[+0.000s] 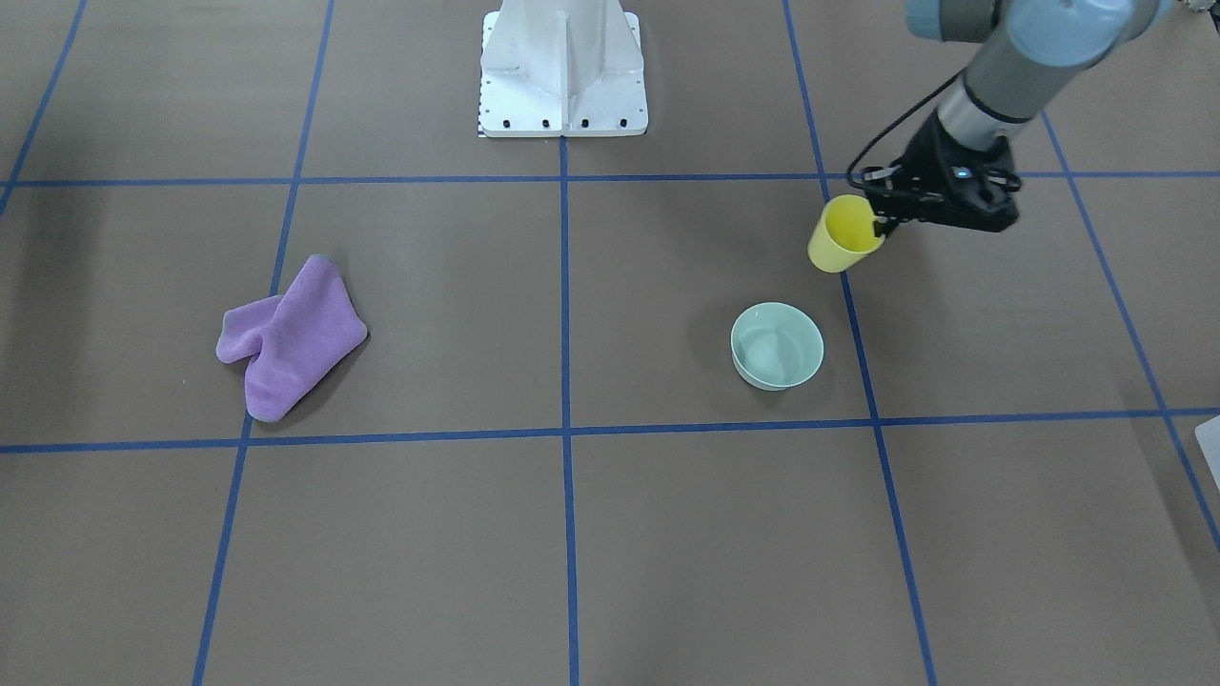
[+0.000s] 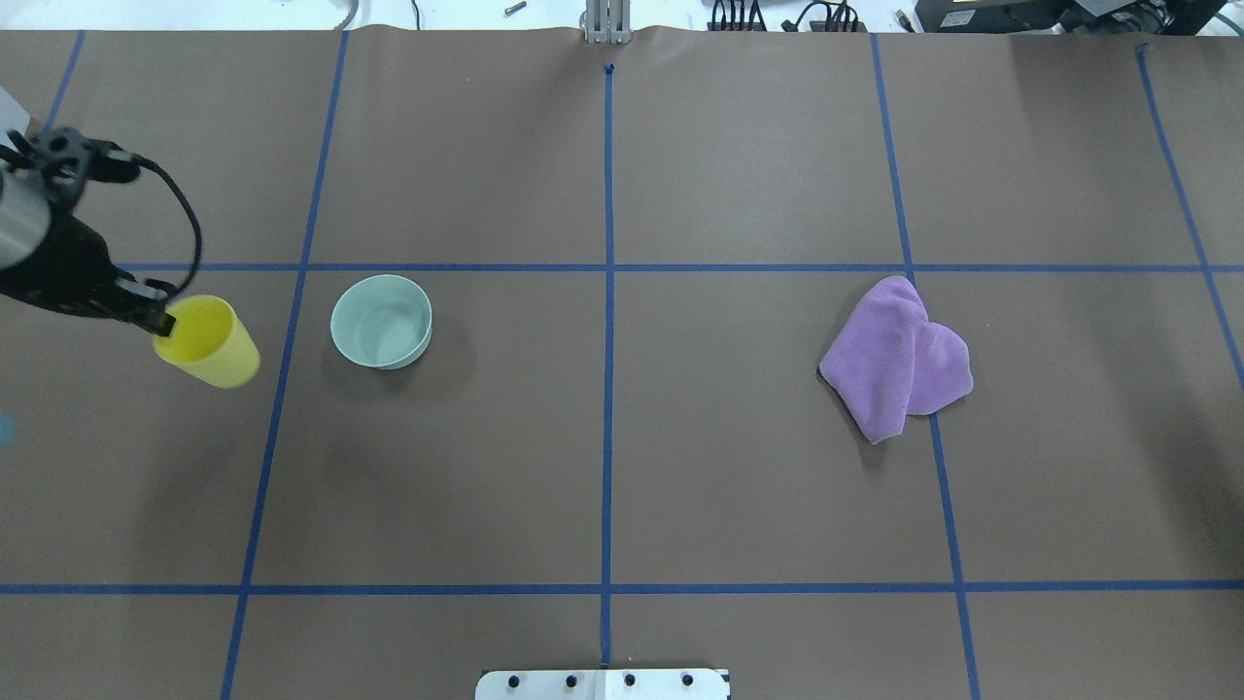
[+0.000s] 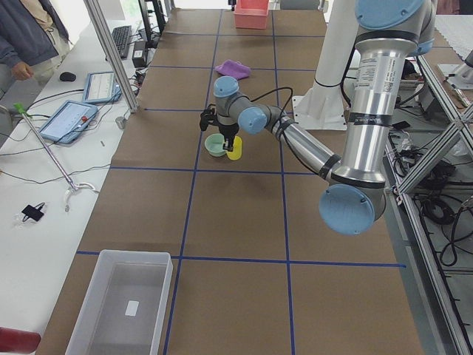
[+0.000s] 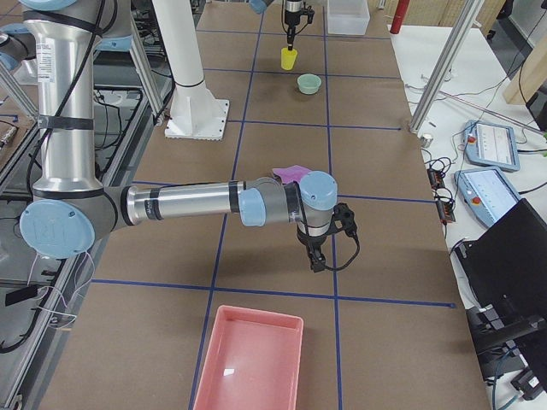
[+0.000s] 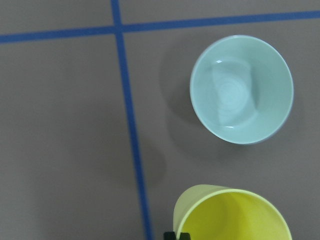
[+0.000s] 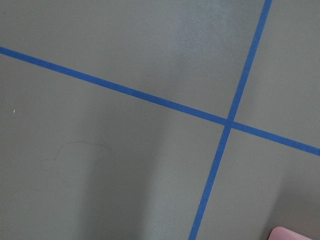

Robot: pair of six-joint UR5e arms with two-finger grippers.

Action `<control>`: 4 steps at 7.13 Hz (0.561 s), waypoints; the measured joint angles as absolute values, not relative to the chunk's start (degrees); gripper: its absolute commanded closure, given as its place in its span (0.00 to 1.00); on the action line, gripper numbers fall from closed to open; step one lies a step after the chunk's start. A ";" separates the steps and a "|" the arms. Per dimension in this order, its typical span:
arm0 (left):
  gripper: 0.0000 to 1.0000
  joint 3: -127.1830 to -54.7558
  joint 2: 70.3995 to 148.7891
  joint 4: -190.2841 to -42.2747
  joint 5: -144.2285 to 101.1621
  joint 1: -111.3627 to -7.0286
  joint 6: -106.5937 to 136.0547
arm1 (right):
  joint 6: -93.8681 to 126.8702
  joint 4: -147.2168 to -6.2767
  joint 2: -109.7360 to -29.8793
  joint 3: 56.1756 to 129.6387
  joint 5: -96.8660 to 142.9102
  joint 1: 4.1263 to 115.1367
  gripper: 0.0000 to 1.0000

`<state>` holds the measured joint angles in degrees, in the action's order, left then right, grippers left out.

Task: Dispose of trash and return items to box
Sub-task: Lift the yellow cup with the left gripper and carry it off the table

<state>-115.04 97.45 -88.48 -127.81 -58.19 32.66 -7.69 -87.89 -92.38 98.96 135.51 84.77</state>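
Pinching the yellow cup [image 1: 842, 240] at its rim is left tool [image 1: 883, 226]; right tool [image 4: 317, 262] unclear.

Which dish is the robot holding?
The yellow plastic cup, pinched at its rim by the left gripper; the pale green bowl sits alone beside it.

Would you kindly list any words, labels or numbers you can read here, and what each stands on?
None can be read.
Dark print along the left arm's silver tube: too small.
The white label inside the clear bin: blurred.
No marks visible on the yellow cup, bowl or cloth.
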 measured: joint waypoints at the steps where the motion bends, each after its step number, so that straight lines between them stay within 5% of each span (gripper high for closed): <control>1: 1.00 -108.99 99.88 -86.23 -128.32 -65.07 22.00 | -7.66 -87.87 -92.37 98.77 135.49 84.54 0.00; 4: 1.00 -75.30 113.83 -88.39 -132.95 -84.05 -7.05 | -7.65 -87.81 -92.16 98.63 135.43 84.25 0.00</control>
<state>-75.30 113.83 -88.39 -132.95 -84.05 -7.05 -7.65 -87.81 -92.16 98.63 135.43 84.25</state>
